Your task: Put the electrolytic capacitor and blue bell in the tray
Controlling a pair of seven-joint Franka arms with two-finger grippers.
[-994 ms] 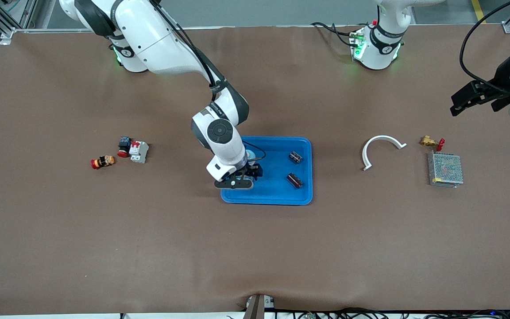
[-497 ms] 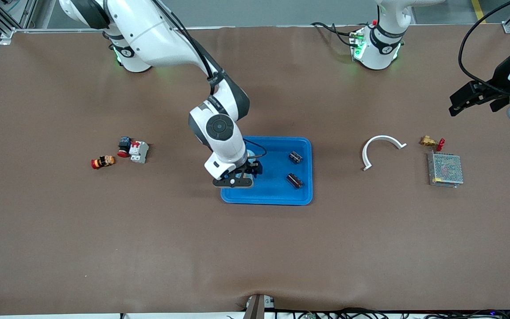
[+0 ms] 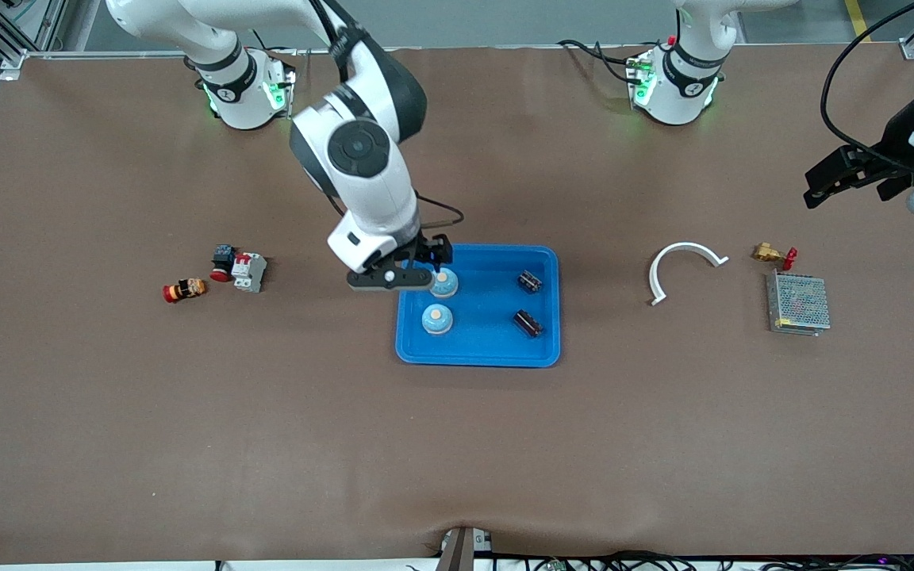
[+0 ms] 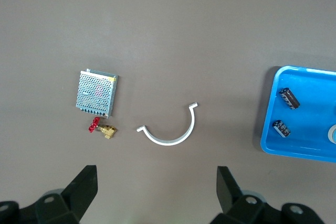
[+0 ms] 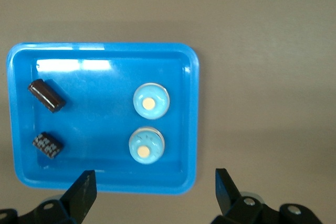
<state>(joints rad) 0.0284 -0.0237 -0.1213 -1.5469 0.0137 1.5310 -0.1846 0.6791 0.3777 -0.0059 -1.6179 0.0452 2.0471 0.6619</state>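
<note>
Right gripper (image 3: 413,266) hangs empty, fingers apart, over the shallow bright-blue plastic tray (image 3: 544,349), which holds two blue bells (image 3: 437,319) and two dark capacitors (image 3: 528,322). Left gripper (image 4: 157,192), fingers spread, waits above a white curved plastic strip (image 4: 170,135). Right wrist view shows both bells (image 5: 147,145) inside the tray (image 5: 191,103).

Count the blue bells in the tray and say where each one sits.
2. Both blue bells sit in the tray, at the right arm's end: one blue bell nearer the front camera, the other farther, partly under the open right gripper. None seems hidden.
</note>
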